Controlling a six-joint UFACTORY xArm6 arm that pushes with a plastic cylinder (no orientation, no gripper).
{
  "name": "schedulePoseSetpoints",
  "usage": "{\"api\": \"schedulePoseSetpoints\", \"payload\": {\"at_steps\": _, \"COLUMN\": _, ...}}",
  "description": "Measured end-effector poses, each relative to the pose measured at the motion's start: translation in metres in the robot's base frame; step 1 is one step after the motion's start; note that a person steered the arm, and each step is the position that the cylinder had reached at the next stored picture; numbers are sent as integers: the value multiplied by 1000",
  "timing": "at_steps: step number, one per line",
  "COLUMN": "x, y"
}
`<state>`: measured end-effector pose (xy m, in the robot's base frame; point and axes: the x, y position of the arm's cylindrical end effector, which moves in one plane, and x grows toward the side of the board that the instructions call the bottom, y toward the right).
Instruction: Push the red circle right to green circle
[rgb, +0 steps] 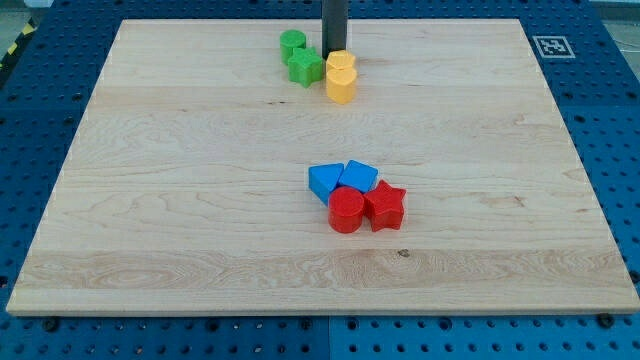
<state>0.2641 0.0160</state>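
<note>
The red circle (346, 211) lies below the board's middle, touching the red star (386, 206) on its right and two blue blocks (324, 181) (359, 177) just above it. The green circle (292, 44) sits near the view's top, with a green star (306, 68) touching it at its lower right. My tip (333, 52) stands near the top edge, just right of the green blocks and right behind the upper yellow block (341, 65). It is far above the red circle.
A second yellow block (341, 85) sits just below the first, right of the green star. The wooden board (150, 200) rests on a blue pegboard table. A marker tag (551, 46) lies off the board's top right corner.
</note>
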Motion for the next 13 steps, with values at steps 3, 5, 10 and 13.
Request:
{"api": "schedulePoseSetpoints", "payload": {"at_steps": 3, "x": 66, "y": 177}}
{"api": "schedulePoseSetpoints", "payload": {"at_steps": 5, "x": 215, "y": 155}}
{"api": "schedulePoseSetpoints", "payload": {"at_steps": 10, "x": 270, "y": -82}}
{"api": "schedulePoseSetpoints", "payload": {"at_steps": 13, "x": 237, "y": 114}}
